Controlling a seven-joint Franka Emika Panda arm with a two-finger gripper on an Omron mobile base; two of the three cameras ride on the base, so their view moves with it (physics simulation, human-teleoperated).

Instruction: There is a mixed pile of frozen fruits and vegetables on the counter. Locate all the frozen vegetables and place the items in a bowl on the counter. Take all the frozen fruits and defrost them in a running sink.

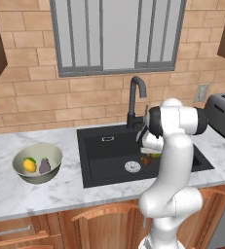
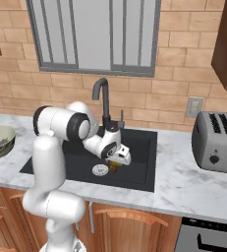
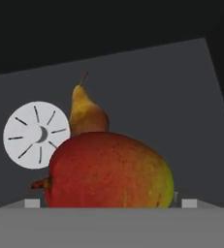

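Two vegetables, a yellow piece (image 1: 30, 165) and a purple-grey piece (image 1: 45, 166), lay together in the bowl (image 1: 38, 177) at the left end of the counter (image 1: 36, 199), so that half of the job looked finished and at little risk.

Further right, in the sink (image 1: 104, 155), both fruits rested on the black floor just beside the drain (image 3: 36, 134). The mango (image 3: 108, 174) lay nearest the hand, and the pear (image 3: 87, 114) stood right in front of it, touching it or nearly so.

The gripper (image 2: 119, 161) hung low inside the basin directly over the mango. Its jaws were spread wide, one on each side of the fruit, with a sliver of gap showing at both sides, so nothing seemed to be clamped.

The trouble lay here. If the hand rose at a slant, a fingertip could catch the mango, roll it into the pear and shove either fruit across the floor. A careless closing of the jaws would pick the mango up again.

No water could be seen falling from the tap (image 1: 136, 97), which stood close behind the wrist. Unless it was turned on, the fruit would not thaw, and a wide swing upward could strike the spout.

Far right, the toaster (image 1: 223, 116) stood well apart from the work.
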